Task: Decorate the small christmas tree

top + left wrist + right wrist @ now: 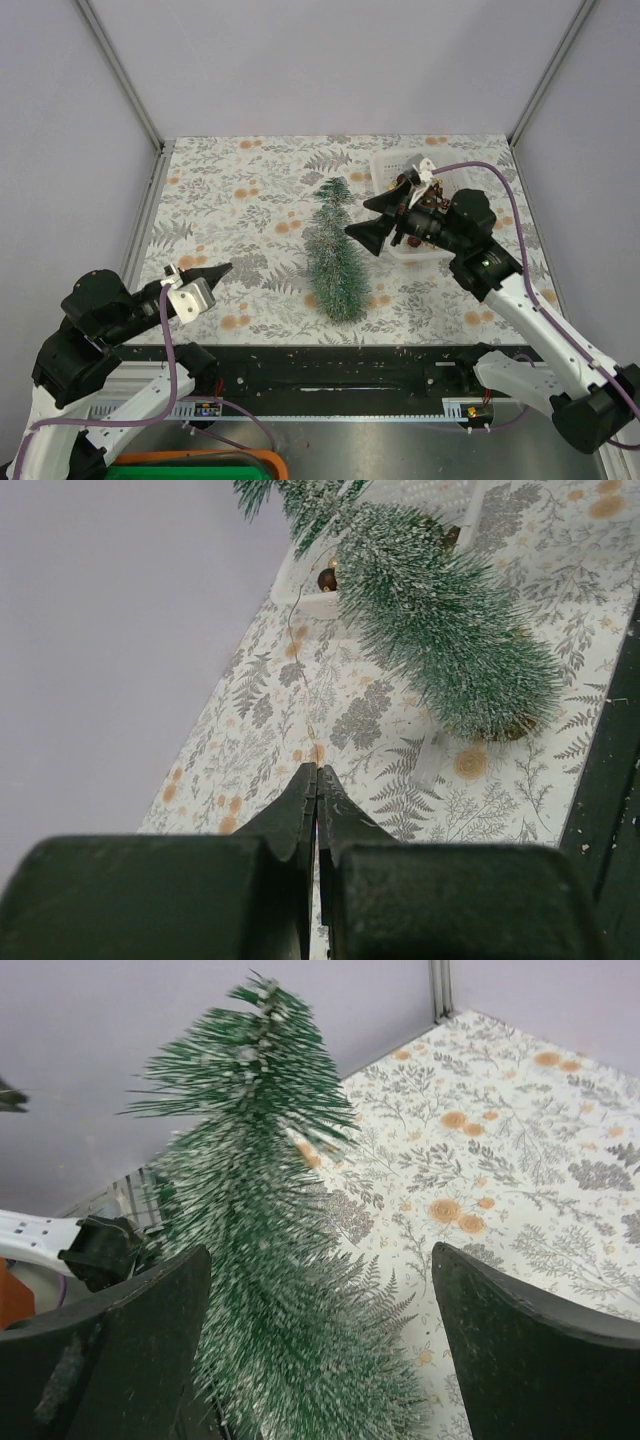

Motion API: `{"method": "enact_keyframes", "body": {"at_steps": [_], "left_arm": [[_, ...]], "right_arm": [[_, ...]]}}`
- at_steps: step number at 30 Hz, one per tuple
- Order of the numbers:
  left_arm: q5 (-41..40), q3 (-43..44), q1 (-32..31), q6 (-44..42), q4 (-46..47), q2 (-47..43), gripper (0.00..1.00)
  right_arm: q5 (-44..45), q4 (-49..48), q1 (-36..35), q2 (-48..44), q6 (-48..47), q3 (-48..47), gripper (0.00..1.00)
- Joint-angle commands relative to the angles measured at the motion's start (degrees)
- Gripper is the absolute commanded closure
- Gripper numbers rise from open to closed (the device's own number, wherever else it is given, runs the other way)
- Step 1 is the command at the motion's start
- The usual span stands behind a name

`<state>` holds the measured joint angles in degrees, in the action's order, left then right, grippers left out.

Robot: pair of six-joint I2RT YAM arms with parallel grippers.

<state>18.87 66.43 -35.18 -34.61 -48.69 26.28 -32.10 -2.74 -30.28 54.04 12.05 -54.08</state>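
Leaf-print tabletop (250, 190) w/ xmas tree (335, 250) at ctr, plain lilac walls (330, 60).

- The top external camera sat high above and behind the robot, looking down and forward over the whole table (250, 200). The near edge lay at 6 o'clock and the small christmas tree (335, 250) near centre.
- The left wrist camera looked out low along the left gripper (316, 778), whose fingers filled the bottom of the view. The tree lay at 1 o'clock at middle range, with the white basket (300, 595) behind it.
- The right wrist camera faced the tree from very close, between the fingers of the right gripper (318, 1255). Bristles filled the view from 11 to 6 o'clock.
- All three views shared the tree and the table around it.
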Motion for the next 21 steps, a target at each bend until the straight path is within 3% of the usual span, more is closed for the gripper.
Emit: {"method": "enact_keyframes", "body": {"at_steps": [1,5,21], "left_arm": [[6.3,3.5,0.1,-4.0,-0.6,0.1,1.00],[9.6,4.5,0.1,-5.4,-0.9,0.3,1.00],[9.2,5.1,0.1,-11.0,-5.1,-0.1,1.00]], "right_arm": [[3.6,-7.0,-3.9,4.8,0.5,-2.4,0.01],[5.6,-10.7,-7.0,7.1,0.7,-2.3,0.01],[6.3,-17.3,-10.3,10.6,1.4,-1.2,0.01]]}}
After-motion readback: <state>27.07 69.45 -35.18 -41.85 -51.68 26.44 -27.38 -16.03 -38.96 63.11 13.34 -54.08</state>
